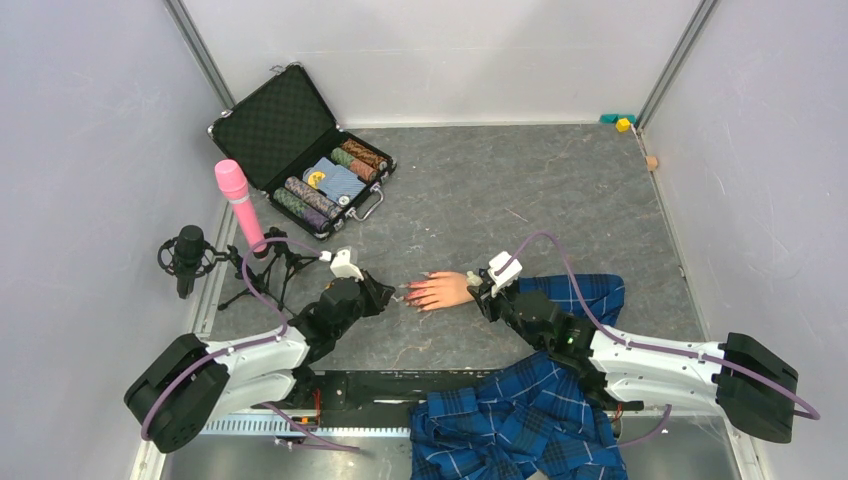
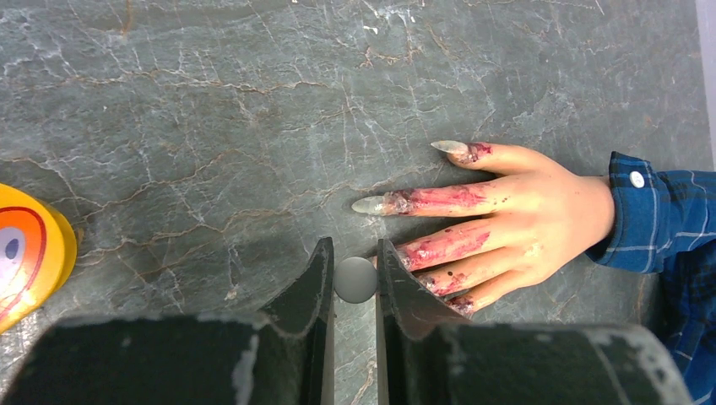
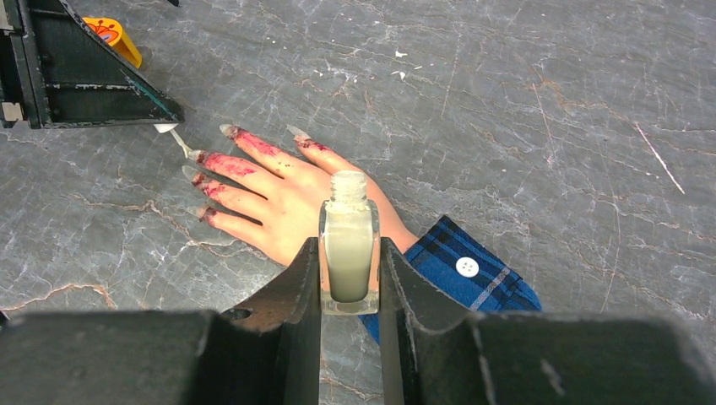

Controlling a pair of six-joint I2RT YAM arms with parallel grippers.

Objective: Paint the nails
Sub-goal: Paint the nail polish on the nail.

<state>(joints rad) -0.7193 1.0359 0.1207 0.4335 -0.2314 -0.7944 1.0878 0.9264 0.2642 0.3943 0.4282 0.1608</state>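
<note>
Just beside left jaws, nails [image 2: 369,205]

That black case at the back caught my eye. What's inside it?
The open case holds rows of striped chips flanking a blue pack with a yellow mark. Its lid is lined with dark foam. Anything beneath the chips is hidden.

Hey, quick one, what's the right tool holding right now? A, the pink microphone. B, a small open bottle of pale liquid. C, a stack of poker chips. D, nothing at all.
B: the right wrist view shows the right tool shut on a small clear bottle, cap off, upright between its fingers.
</note>
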